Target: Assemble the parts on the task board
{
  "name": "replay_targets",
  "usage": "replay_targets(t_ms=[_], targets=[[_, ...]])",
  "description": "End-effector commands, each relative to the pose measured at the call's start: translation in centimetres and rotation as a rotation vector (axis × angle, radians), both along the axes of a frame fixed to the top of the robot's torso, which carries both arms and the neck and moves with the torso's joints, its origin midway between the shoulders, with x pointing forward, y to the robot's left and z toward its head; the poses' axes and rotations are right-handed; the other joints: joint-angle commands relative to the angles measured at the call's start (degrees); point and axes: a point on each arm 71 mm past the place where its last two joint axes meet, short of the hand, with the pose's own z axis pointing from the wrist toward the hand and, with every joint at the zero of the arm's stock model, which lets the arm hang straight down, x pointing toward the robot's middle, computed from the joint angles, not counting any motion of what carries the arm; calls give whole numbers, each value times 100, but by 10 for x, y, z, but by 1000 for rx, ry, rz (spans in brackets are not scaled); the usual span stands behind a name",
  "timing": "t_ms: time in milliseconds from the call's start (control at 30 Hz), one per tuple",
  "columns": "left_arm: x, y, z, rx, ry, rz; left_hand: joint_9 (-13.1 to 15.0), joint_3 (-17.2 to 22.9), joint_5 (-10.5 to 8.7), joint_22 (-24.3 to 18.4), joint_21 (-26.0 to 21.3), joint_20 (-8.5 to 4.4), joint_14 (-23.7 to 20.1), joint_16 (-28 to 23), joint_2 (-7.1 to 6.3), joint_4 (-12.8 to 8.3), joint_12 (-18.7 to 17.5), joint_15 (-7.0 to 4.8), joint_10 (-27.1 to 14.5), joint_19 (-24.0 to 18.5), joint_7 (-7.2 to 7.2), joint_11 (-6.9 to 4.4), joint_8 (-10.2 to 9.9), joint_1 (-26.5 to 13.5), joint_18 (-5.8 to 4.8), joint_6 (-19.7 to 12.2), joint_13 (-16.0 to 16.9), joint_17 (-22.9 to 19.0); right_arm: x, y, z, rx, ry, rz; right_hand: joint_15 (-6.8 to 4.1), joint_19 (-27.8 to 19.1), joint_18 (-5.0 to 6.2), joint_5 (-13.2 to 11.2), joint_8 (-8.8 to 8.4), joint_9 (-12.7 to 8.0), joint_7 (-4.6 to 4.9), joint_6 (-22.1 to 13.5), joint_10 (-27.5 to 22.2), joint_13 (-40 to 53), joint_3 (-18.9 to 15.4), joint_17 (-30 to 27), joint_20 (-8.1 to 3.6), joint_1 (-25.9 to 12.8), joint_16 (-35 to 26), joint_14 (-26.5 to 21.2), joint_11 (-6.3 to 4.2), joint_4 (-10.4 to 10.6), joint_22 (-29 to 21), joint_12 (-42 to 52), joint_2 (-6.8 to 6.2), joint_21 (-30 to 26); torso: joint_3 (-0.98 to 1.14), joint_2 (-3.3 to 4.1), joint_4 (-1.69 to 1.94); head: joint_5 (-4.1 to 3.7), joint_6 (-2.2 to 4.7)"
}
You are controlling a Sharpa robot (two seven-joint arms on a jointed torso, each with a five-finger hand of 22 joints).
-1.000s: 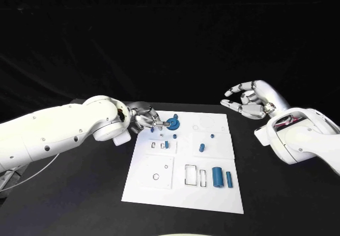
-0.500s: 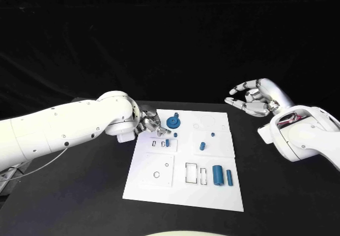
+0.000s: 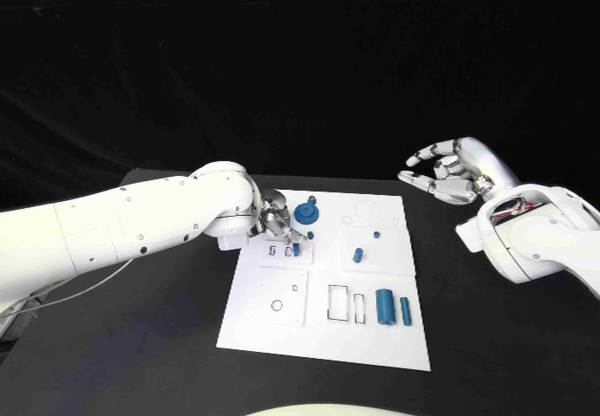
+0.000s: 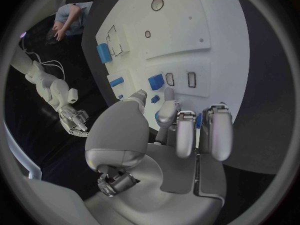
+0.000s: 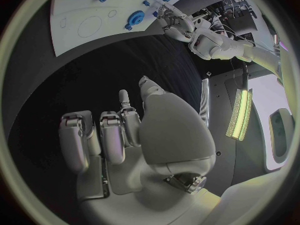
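- The black table carries the white task board at its middle; every place below is given from that board.
- The left hand hangs over the board's far left part, just beside the blue gear-shaped part. Its fingers are curled downward toward the board; I cannot tell whether anything is pinched in them.
- The right hand is raised off the board's far right corner, well apart from it, fingers spread and curved, holding nothing.
- Two blue cylinders, the thicker and the thinner, lie side by side on the board's near right part.
- A small blue peg lies near the board's centre, on its right half.
- A small blue block sits on the board's left half, beside small rectangular slots.
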Motion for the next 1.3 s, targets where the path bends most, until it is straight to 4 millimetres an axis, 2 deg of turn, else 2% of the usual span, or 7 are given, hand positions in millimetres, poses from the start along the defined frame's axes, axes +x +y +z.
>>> replay_targets(t_ms=[33,500,667,1067,1300], targets=[[0,-1,0,32,21,-20,10,-28,31,193,27,-8,605,20,-14,7,14,-35,12,120,-3,0,27,-6,-47,-32,-1,1507,0,1,-1,-12,8,7,-36,449,26,34,34,6,-2,12,13,543,-34,1210,-23,-67,-34,512,-15,-7,1350,-11,-13,-21,-4,5,0,-13,-18],[-1,-7,-2,33,32,-36,62,-7,61,228,44,-7,605,20,41,2,24,-35,7,129,-7,-2,66,62,-53,-54,14,1507,1,4,-2,-12,11,9,-38,444,28,51,39,8,-5,9,8,537,-37,1202,-27,-84,-37,510,-17,-5,1345,-17,-4,-28,-3,-3,7,-25,-64],[-2,-8,-2,31,34,-39,113,45,65,284,69,-7,605,20,73,-3,17,-36,-10,144,-9,-4,98,209,-63,-84,11,1507,1,4,-3,-13,14,9,-38,444,28,51,39,8,-5,9,8,537,-37,1202,-27,-84,-37,510,-17,-5,1345,-17,-4,-28,-3,-5,17,-25,-76],[-4,-10,-2,8,61,-43,215,324,65,344,99,-6,605,20,132,-16,14,-41,-26,149,-19,-14,129,646,-71,-128,27,1507,1,5,-4,-15,18,8,-40,443,29,61,44,10,-6,9,12,541,-35,1199,-29,-87,-38,510,-19,-7,1343,-14,3,-31,1,0,8,-20,-87],[-4,-11,-3,5,65,-45,220,347,64,350,101,-6,605,20,130,-14,15,-42,-25,151,-19,-15,128,671,-73,-128,29,1507,1,6,-4,-17,17,8,-42,440,30,73,48,12,-9,9,14,542,-32,1201,-31,-86,-38,510,-21,-11,1340,-13,10,-35,1,-2,9,-13,-96]])
